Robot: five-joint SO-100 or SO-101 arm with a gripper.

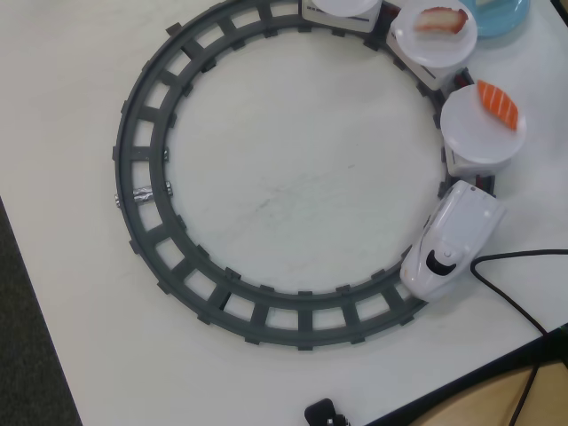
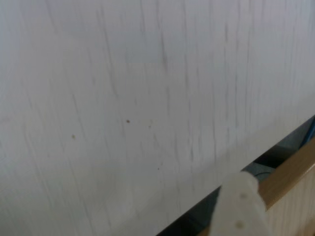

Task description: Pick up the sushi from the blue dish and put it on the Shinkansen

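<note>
We see the white plastic Shinkansen toy train with its rounded nose and black windshield on the right of the grey circular plastic track in the overhead view, pulling round white disc-topped cars. One disc carries an orange white-striped salmon piece, the next a pink-red and white piece. The light-blue round dish is cut by the top edge, just beside the cars; we cannot make out the pale cream sushi on it. Everything rests on a white table, with a black cable trailing right. Only the wrist view shows the blurred, scratched tabletop up close and one pale gripper finger near a wooden edge; whether the claw is spread or pressed together we cannot tell.
</note>
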